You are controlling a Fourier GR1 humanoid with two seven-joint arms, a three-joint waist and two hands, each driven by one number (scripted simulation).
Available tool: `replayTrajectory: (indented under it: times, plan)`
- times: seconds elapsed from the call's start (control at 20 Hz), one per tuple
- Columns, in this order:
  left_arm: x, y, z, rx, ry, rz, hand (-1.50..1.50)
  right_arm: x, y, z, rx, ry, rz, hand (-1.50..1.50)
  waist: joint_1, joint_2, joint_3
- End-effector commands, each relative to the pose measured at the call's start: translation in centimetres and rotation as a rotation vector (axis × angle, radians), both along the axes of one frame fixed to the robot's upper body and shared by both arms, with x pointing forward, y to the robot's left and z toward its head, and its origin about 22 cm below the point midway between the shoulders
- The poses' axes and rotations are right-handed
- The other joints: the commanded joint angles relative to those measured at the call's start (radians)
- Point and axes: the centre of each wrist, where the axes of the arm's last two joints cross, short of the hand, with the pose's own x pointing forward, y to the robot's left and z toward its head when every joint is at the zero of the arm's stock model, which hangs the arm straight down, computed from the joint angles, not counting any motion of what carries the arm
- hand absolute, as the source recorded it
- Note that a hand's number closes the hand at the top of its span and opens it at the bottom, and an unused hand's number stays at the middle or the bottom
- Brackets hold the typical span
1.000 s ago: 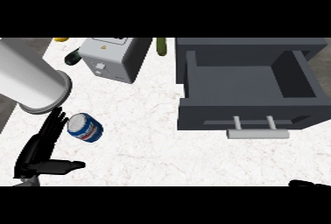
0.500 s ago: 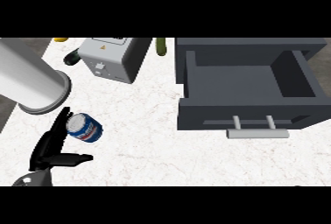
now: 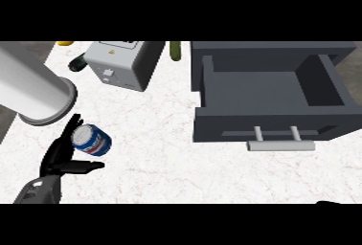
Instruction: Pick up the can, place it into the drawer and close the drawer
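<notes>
The left hand (image 3: 62, 155) has slid in closer to the can (image 3: 92, 140) since half a second ago, and its thumb still sticks out flat to the right just below the can. The can itself has not budged. Right now the hand is open: the fingers run straight up along the can's left side, touching or very nearly touching it, while the thumb points right underneath with a gap of worktop (image 3: 163, 158) between it and the can. Nothing is gripped. The grey forearm comes in from the lower left corner.

The can, blue and white with a red stripe and a pale top, stands upright on the white marbled worktop at the left, just below a big white cylinder (image 3: 32, 88) that angles in from the upper left. Well apart from it, across the worktop to the right, the dark grey drawer (image 3: 272, 91) stands pulled open, its silver handle (image 3: 280, 142) facing the lower edge of the view. The inside shows only its bare dark floor.

Up at the back, a white boxy appliance (image 3: 124, 62) sits left of the drawer, with a green item (image 3: 175, 50) beside it, a dark one (image 3: 78, 62) on its left, and something yellow (image 3: 65, 43) near the top edge.

At the lower right edge only a dark sliver of the right hand (image 3: 329, 202) shows; whether its fingers are open or curled, I cannot tell.
</notes>
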Motion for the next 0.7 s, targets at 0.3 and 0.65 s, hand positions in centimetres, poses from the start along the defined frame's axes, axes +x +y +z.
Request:
replayTrajectory:
  times: [0.3, 0.65]
  plan:
    - [2.7, -0.1, 0.5, -0.022, -0.009, -0.092, -1.50, 0.0, -0.7, 0.5, -0.017, -0.001, 0.023, -1.50, -0.006, 0.002, 0.000]
    - [3.3, -2.1, 0.1, -0.102, -0.015, -0.195, 1.50, -0.6, 0.7, 1.7, -0.008, -0.023, -0.013, -1.50, -0.004, 0.001, 0.000]
